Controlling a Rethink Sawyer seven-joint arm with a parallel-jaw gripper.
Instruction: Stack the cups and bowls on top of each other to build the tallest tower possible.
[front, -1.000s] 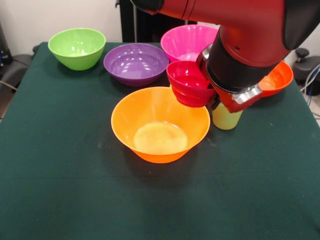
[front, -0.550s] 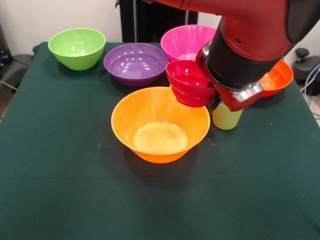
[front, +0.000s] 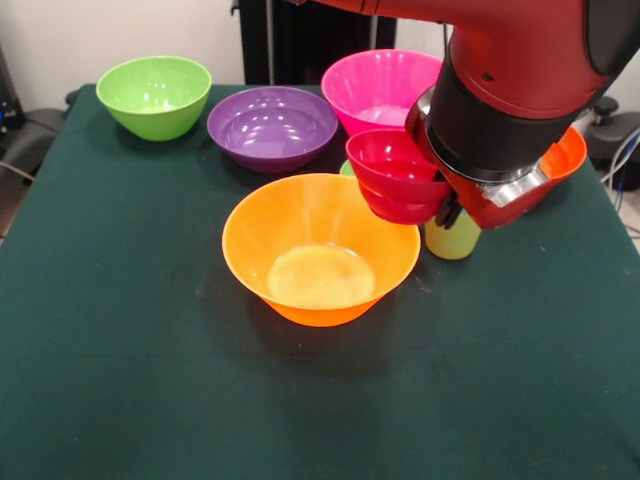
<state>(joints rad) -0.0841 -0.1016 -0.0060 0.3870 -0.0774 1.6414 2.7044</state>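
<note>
A small red bowl (front: 398, 172), nested with another red piece, hangs tilted in the air over the far right rim of the big orange bowl (front: 320, 250). My gripper (front: 449, 208) is mostly hidden under the red and black wrist, right against the red bowl, and appears shut on it. The yellow-green cup (front: 452, 238) stands on the table just below the wrist. Behind are the purple bowl (front: 272, 127), the pink bowl (front: 378, 86) and the lime green bowl (front: 153, 95). The arm partly covers the red-orange bowl (front: 564, 152).
A green sliver (front: 346, 168) shows behind the red bowl. The dark green tablecloth (front: 130, 360) covers the table. Black equipment and cables sit past the table's left and right edges.
The arm has shifted a little to the right and down, and the red bowl has moved with it. The yellow-green cup and the other bowls have stayed put.
</note>
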